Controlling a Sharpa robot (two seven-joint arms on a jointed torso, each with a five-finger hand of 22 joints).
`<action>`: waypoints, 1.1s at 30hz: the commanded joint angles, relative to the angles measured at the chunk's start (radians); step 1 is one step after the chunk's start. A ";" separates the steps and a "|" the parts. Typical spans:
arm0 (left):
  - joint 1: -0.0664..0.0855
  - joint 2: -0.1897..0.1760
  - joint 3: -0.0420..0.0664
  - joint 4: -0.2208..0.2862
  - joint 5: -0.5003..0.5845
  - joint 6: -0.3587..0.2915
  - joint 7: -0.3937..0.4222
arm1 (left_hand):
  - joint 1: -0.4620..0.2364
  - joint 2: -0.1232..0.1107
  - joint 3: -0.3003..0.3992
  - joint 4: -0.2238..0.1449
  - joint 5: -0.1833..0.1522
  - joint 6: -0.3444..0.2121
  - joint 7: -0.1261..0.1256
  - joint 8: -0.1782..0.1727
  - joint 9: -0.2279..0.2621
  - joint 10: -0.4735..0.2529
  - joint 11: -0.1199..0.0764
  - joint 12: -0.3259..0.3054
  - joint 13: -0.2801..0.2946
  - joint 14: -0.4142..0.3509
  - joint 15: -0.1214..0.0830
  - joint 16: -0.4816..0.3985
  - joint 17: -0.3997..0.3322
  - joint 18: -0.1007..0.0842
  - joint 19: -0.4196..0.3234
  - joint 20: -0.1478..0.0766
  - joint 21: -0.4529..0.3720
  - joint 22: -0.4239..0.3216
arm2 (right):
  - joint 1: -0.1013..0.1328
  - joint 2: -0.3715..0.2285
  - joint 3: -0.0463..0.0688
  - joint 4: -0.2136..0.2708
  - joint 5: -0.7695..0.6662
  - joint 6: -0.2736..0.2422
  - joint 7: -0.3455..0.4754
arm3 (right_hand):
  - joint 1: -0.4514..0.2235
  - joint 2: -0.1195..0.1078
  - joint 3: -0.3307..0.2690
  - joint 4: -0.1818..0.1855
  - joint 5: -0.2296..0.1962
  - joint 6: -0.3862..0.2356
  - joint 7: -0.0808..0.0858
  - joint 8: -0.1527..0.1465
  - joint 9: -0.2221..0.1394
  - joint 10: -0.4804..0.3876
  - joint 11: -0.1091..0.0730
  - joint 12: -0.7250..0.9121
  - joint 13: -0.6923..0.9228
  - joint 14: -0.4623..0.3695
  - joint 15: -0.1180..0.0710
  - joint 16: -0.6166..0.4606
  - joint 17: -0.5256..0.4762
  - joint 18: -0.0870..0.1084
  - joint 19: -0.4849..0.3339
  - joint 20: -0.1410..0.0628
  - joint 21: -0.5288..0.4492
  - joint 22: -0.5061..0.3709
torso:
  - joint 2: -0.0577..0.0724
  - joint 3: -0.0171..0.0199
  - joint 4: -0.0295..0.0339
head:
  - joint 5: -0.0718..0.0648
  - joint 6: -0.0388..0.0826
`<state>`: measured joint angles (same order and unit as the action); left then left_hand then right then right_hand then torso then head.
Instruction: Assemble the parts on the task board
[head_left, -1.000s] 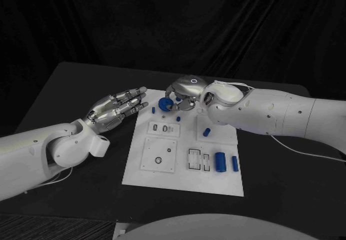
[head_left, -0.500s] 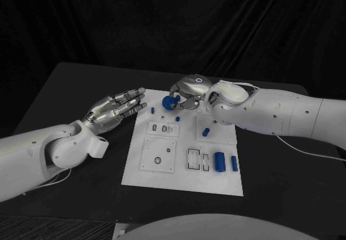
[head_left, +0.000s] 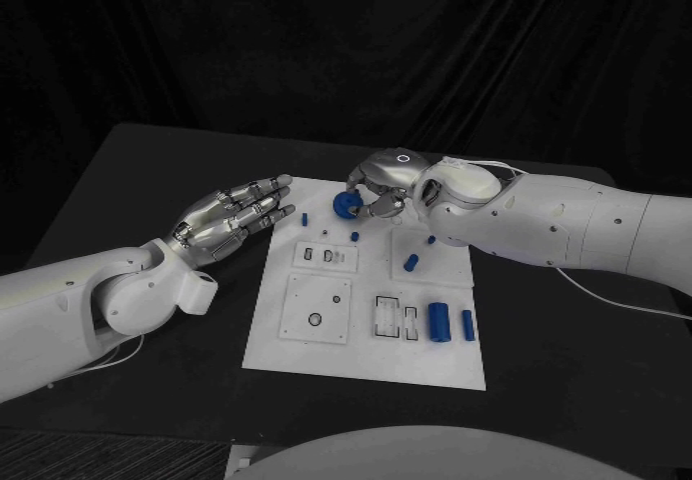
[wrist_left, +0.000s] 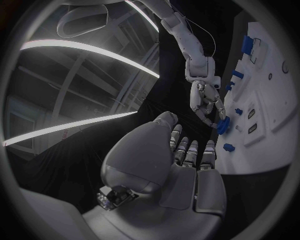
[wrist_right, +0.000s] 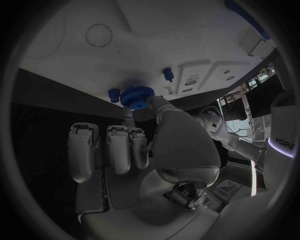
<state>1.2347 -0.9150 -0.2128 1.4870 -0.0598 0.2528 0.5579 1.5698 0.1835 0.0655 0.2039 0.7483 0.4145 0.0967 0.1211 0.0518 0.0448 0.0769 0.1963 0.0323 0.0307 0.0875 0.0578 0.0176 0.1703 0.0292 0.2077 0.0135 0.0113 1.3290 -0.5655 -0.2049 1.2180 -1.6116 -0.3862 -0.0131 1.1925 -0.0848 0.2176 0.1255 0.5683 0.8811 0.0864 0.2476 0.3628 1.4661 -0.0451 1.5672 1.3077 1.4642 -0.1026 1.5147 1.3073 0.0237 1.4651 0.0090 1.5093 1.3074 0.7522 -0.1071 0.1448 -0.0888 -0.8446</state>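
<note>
One blue gear sits pinched in the right hand; left hand released, fingers spread.

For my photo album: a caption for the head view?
Right hand holds a blue gear over the white task board; left hand open.

You had a blue toothed gear lifted over the white task board's far edge; other blue parts lay flat or stood upright.
</note>
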 joint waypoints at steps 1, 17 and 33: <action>-0.002 0.002 0.001 0.001 -0.001 0.016 0.010 | -0.007 -0.001 0.007 0.001 -0.005 0.001 0.008 0.004 0.001 -0.001 0.008 0.004 0.001 0.000 0.005 0.003 0.001 0.012 0.000 0.006 0.002 0.000 | -0.003 0.004 -0.002 -0.009 -0.001 0.059 -0.039 | -0.002 0.011 0.008 -0.001 -0.006 0.021 -0.034 -0.008 0.091 0.105 0.005 0.004 0.263 0.089 0.002 -0.003 0.168 -0.007 0.075 0.001 0.000 0.239 | 0.001 0.0010 0.0019 | -0.001 -0.001; -0.002 0.001 0.001 -0.002 -0.001 0.017 0.005 | -0.007 -0.001 0.007 0.001 -0.005 0.001 0.008 0.004 0.001 -0.001 0.008 0.004 0.001 0.000 0.005 0.003 0.001 0.012 0.000 0.006 0.002 0.000 | -0.005 0.007 -0.002 -0.014 -0.001 0.082 -0.046 | -0.016 -0.001 0.010 0.000 -0.141 -0.176 -0.025 -0.176 -0.010 0.105 0.014 0.004 0.263 0.086 0.011 -0.007 0.155 -0.004 0.070 0.011 -0.012 0.237 | 0.000 -0.0016 0.0045 | -0.002 -0.004; -0.003 0.002 0.001 -0.004 -0.001 0.019 0.004 | -0.008 -0.002 0.009 0.001 -0.006 0.004 0.008 0.005 0.001 -0.001 0.007 0.005 0.001 0.000 0.006 0.004 0.001 0.012 0.000 0.006 0.002 0.000 | -0.010 -0.012 -0.002 0.002 -0.001 0.101 -0.049 | -0.012 0.008 0.010 -0.008 -0.121 -0.072 -0.018 -0.135 -0.007 0.105 0.019 0.004 0.263 0.086 0.015 -0.006 0.154 -0.003 0.068 0.015 -0.016 0.236 | -0.001 -0.0001 0.0019 | -0.001 -0.008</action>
<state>1.2334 -0.9147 -0.2128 1.4815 -0.0599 0.2567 0.5527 1.5698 0.1835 0.0682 0.2067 0.7483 0.4182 0.1003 0.1211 0.0518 0.0447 0.0768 0.1962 0.0323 0.0307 0.0875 0.0578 0.0176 0.1702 0.0292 0.2077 0.0135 0.0113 1.3300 -0.5732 -0.2002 1.2197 -1.6054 -0.3331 -0.0318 1.1765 -0.0794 0.2303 0.1224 0.4411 0.8011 0.0680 0.1083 0.3546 1.4659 -0.0308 1.5672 1.3076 1.4642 -0.0955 1.5147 1.3073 0.0236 1.4651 0.0163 1.4983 1.3081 0.7517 -0.1076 0.1476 -0.0907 -0.8516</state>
